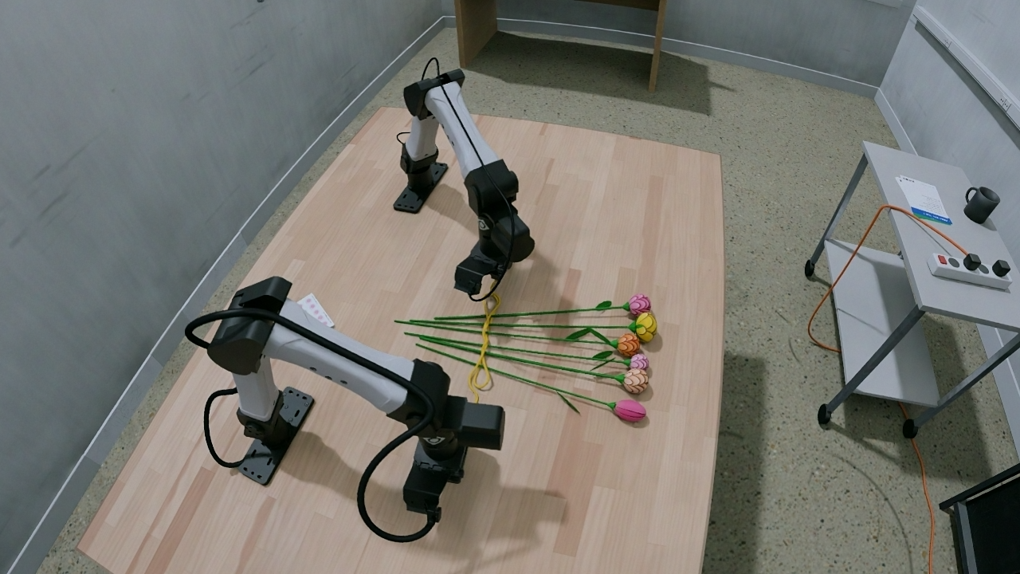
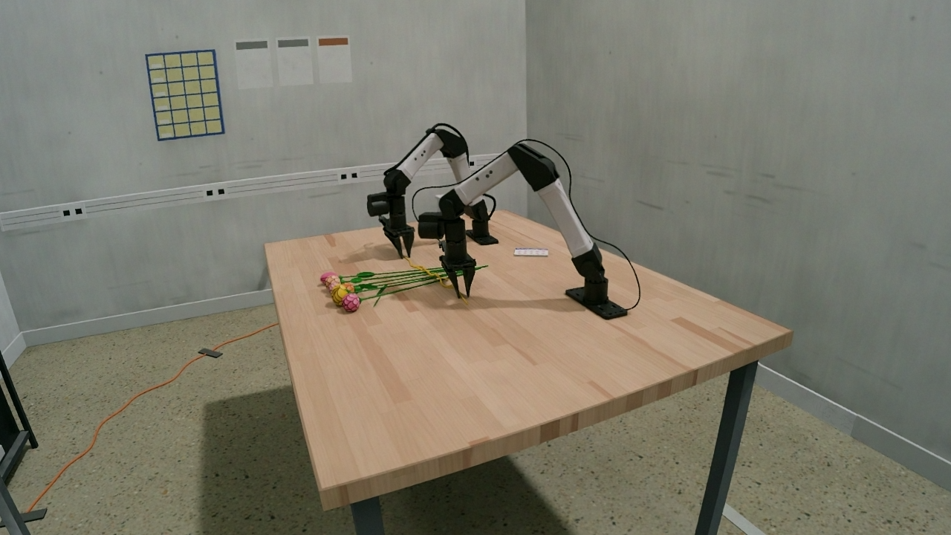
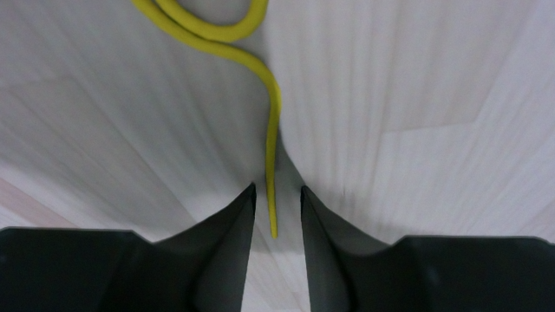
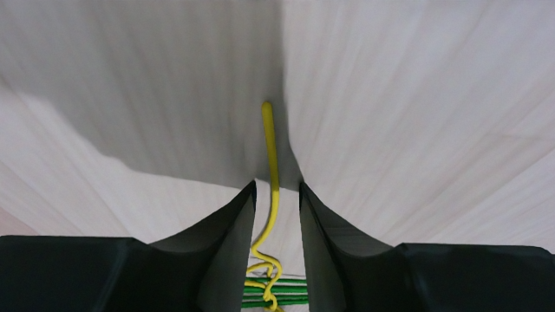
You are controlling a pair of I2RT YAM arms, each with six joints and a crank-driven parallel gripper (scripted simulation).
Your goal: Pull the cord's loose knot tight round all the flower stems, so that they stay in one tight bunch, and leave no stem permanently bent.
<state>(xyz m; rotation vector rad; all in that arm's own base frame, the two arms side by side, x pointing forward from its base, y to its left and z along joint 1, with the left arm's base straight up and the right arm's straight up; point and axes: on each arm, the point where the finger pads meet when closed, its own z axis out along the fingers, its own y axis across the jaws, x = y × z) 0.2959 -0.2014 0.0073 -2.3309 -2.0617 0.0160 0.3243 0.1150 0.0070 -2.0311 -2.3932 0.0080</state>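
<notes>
Several flowers (image 1: 644,327) (image 2: 342,293) lie with straight-looking green stems (image 4: 290,289) fanned apart on the table. The yellow cord (image 1: 485,335) (image 3: 271,143) (image 4: 272,160) crosses them in a loose knot with slack loops. My left gripper (image 2: 463,296) (image 3: 278,190) is partly open at one cord tail, whose end lies between its fingertips, not pinched. My right gripper (image 2: 405,257) (image 4: 277,186) is partly open astride the other tail, whose end sticks out past the fingertips, also not pinched. In the top view the fingertips of both are hidden under the wrists.
A small card with pink dots (image 1: 315,309) (image 2: 530,252) lies on the table beyond the cut stem ends, between the two arm bases. The blossoms lie toward the table's edge opposite the bases. A grey trolley (image 1: 884,160) stands off the table.
</notes>
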